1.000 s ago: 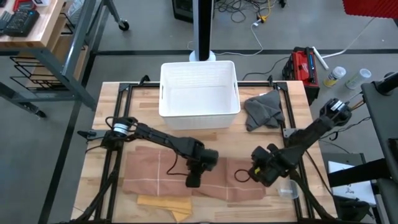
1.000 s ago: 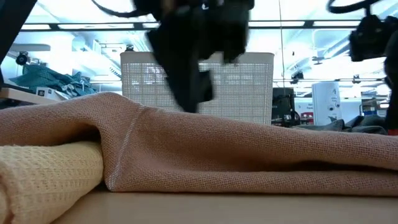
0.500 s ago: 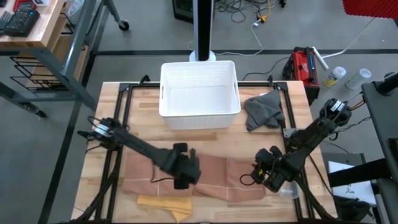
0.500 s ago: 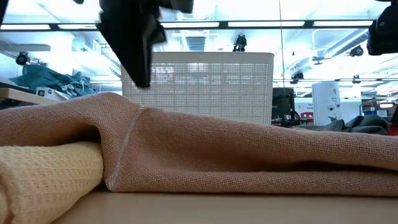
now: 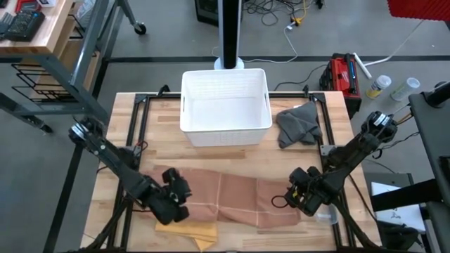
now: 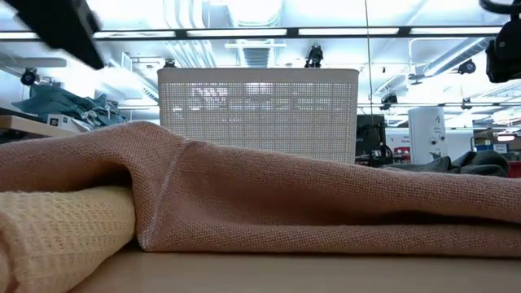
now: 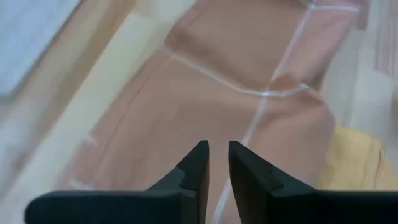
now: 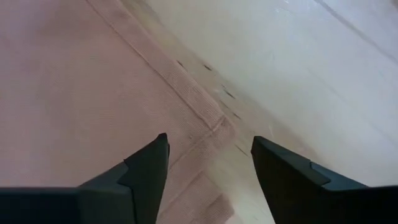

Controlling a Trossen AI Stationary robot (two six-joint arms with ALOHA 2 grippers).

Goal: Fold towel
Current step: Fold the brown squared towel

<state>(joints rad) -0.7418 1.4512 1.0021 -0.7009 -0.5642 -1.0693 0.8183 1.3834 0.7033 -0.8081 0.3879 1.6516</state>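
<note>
The table (image 5: pixel 119 123) carries a white basket (image 5: pixel 225 105) at twelve o'clock and the brown towel (image 5: pixel 232 200) folded into a long strip at six. The left gripper (image 5: pixel 176 204) has swung from the towel's middle out to its seven o'clock corner, fingers nearly pressed together and holding nothing. The right gripper (image 5: pixel 299 197) hangs spread over the five o'clock edge. Both now flank the towel, which looks like readying a two-corner grab.
</note>
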